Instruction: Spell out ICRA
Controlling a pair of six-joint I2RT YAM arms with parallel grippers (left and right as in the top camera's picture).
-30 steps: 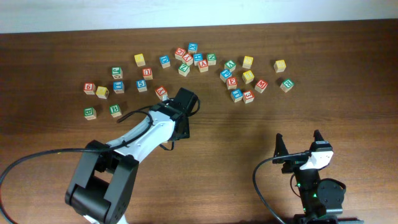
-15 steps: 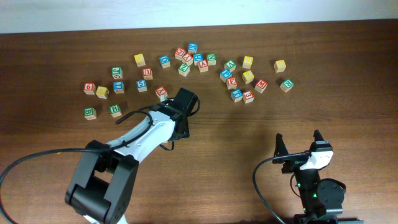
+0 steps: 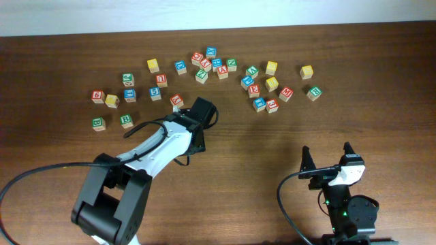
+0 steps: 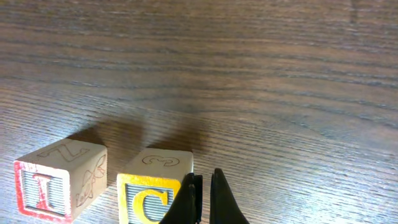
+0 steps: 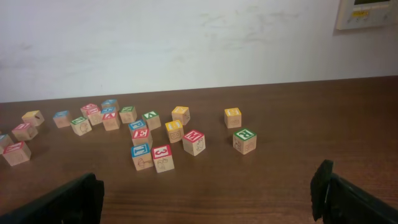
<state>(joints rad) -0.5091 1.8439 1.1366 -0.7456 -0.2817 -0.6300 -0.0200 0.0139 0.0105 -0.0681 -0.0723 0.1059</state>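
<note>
At the bottom centre of the left wrist view, the left end effector (image 4: 205, 186) has its two fingers drawn together with only a thin slit between them, clamping nothing. One finger lies at the right edge of the yellow C cube (image 4: 155, 193); contact cannot be confirmed. The red I cube (image 4: 59, 180) stands just beside it at lower left, a narrow gap between the two, both upright on the wooden counter (image 4: 261, 81).

At lower right of the overhead view, the right end effector (image 3: 327, 158) has its fingers spread wide and empty, well apart from every cube. The green R cube (image 3: 314, 92) sits at upper right. About twenty-eight loose cubes (image 3: 272, 84) band the upper counter: nine red, seven green, seven blue, five yellow. The red A cube cannot be singled out at this size.
</note>
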